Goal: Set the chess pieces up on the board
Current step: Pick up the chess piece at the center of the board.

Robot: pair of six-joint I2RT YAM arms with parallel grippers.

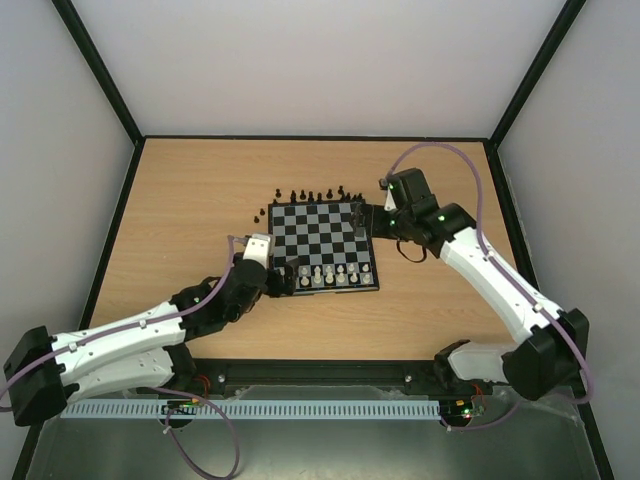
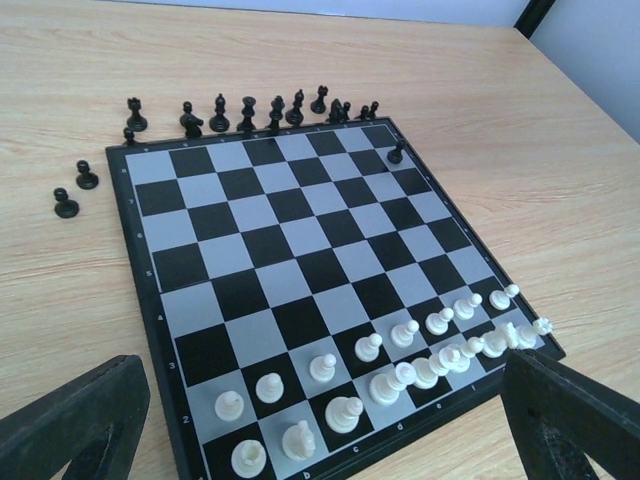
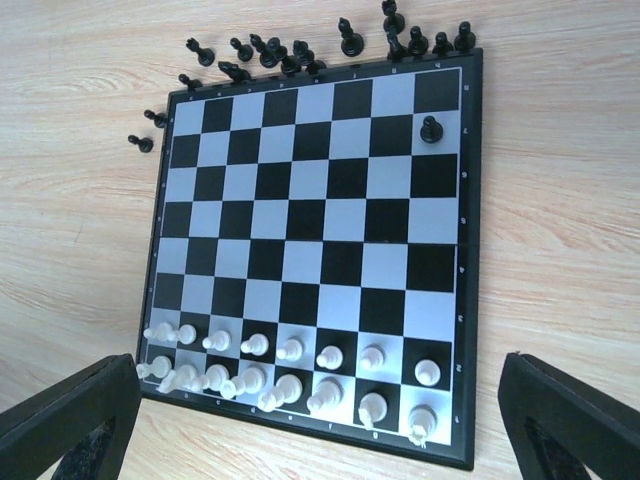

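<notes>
Table (image 1: 200,190): pale wood-grain top, matt, smooth.
Board (image 3: 310,225): smooth, black and silvery-grey checks with soft sheen, dark border.
White pieces (image 3: 329,357) at board's 6 o'clock edge: cream, plastic look, glossy highlights.
Black pieces (image 2: 219,113) beyond 12 o'clock edge: dark, slight shine.
Left gripper (image 2: 322,375) fingers (image 2: 70,425), right gripper (image 3: 320,375) fingers (image 3: 570,420): black, matt, grainy.
Arm shells (image 1: 110,345): white smooth plastic.
Cable (image 1: 445,146): lilac, smooth sheath.
Enclosure walls (image 1: 300,60): white, matt, plain.

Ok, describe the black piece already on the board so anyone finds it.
On the chessboard, white pieces line the near two rows. In the far right corner, one row in, a black pawn stands on a pale square. It is the only black one on the board; the other black pieces stand off it.
</notes>
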